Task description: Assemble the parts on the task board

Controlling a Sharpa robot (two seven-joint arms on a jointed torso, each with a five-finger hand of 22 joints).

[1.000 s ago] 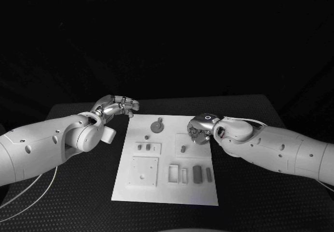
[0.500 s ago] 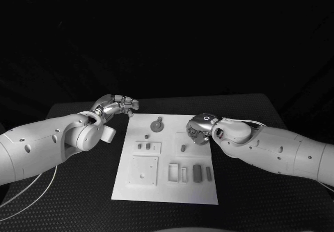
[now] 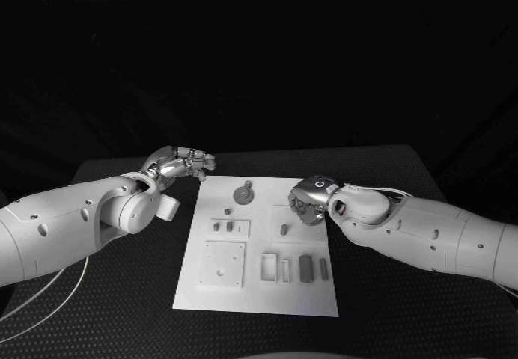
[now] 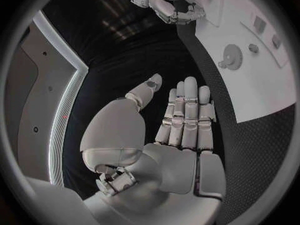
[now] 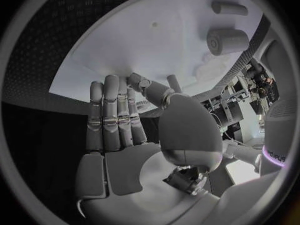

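Note:
The white task board (image 3: 246, 299) lies in the middle of the black table. On it I see a round part (image 3: 244, 195), two small parts (image 3: 222, 225), a short peg (image 3: 285, 229), a square plate (image 3: 224, 263) and dark oblong parts (image 3: 314, 268). My right hand (image 3: 311, 198) hovers over the board's far right side, beside the peg, fingers curled and holding nothing (image 5: 115, 120). My left hand (image 3: 183, 162) hangs off the board's far left corner, fingers extended with nothing in them (image 4: 184, 117). The right wrist view shows the board (image 5: 144, 55) with a cylinder part (image 5: 225, 40).
Black matting (image 3: 119, 299) surrounds the board on all sides. A white cable (image 3: 49, 295) loops under my left arm near the table's left front. In the left wrist view the round part (image 4: 232, 56) and my right hand (image 4: 172, 5) appear beyond my fingers.
My right hand has stayed in place over the board's far right part. The left arm and the parts have stayed where they were.

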